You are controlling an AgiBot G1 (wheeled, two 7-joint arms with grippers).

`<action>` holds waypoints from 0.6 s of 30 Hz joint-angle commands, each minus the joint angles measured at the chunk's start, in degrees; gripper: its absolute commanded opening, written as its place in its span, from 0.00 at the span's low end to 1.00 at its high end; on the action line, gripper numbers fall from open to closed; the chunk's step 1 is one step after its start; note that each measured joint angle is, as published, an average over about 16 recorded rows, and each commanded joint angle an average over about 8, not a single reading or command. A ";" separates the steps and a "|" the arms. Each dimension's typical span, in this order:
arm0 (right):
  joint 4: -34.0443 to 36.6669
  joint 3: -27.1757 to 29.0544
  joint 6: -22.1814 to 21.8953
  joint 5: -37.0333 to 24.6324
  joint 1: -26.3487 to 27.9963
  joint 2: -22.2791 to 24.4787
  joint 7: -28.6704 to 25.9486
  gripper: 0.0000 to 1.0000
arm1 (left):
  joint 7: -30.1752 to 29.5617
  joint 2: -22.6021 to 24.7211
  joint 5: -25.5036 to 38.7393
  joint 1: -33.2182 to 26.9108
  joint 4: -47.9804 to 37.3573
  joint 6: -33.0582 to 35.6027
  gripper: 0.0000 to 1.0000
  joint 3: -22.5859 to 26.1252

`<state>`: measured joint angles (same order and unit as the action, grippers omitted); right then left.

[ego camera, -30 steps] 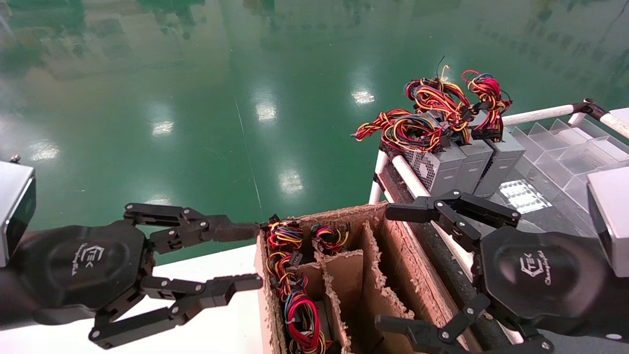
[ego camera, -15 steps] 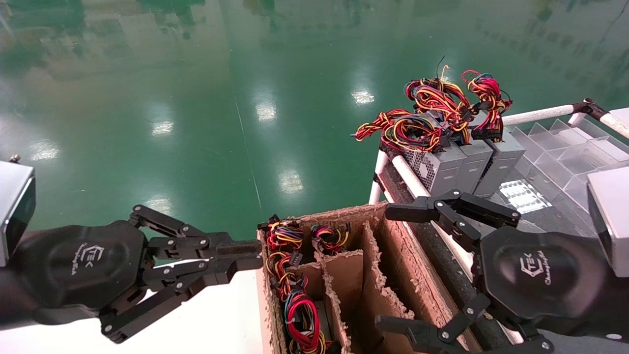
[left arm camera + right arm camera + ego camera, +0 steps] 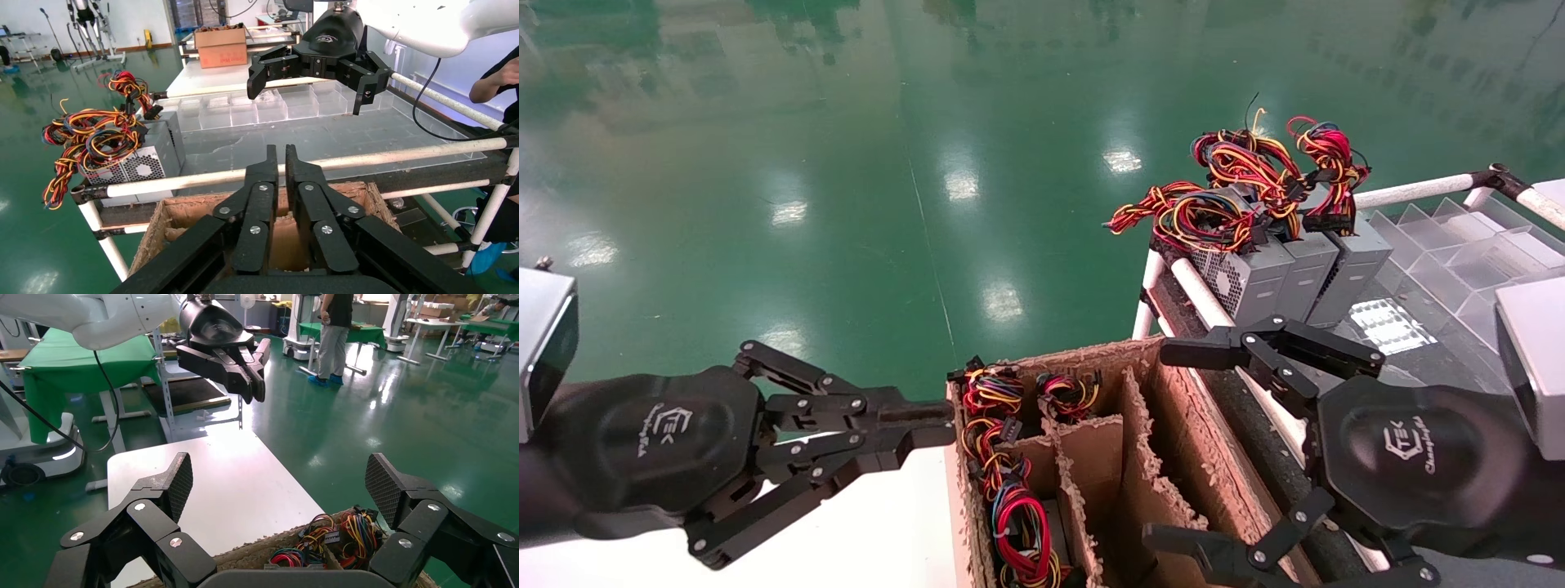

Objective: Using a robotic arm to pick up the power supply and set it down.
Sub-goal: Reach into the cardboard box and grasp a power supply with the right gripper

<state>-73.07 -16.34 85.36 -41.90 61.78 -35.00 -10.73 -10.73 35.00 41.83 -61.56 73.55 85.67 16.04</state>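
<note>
A power supply stands in the left compartment of the cardboard box (image 3: 1173, 425), showing only its red, yellow and blue wires (image 3: 1008, 482) (image 3: 333, 538). My left gripper (image 3: 932, 421) (image 3: 282, 157) hovers just outside the box's left wall, fingers shut together with nothing between them. My right gripper (image 3: 1164, 445) (image 3: 280, 482) hangs over the box's right side, wide open and empty. The right wrist view shows the wires low between its pads (image 3: 179, 481).
Three grey units (image 3: 1283, 273) (image 3: 150, 159) with wire bundles stand on the white-tube rack (image 3: 1197, 298) behind the box. Clear plastic dividers (image 3: 1459, 245) lie at the right. A white table (image 3: 878, 523) is left of the box, with green floor beyond.
The left gripper's fingers closed from partly open to shut just now and have held still since. The right gripper has not moved.
</note>
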 commanded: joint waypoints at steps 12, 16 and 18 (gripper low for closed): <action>3.06 -3.20 -0.99 -5.31 2.31 -1.38 -2.71 1.00 | 0.03 0.00 -0.02 -0.03 -0.04 0.01 1.00 0.05; 3.46 -6.71 -0.61 -10.35 4.13 -3.37 -5.05 1.00 | 0.04 -0.01 -0.03 -0.04 -0.05 0.01 1.00 0.07; 3.35 -8.75 -0.44 -13.40 5.10 -4.80 -6.02 1.00 | 0.05 -0.01 -0.04 -0.04 -0.05 0.00 1.00 0.08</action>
<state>-70.02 -24.97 84.26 -55.82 66.54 -40.01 -15.93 -10.68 34.99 41.79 -61.60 73.50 85.67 16.12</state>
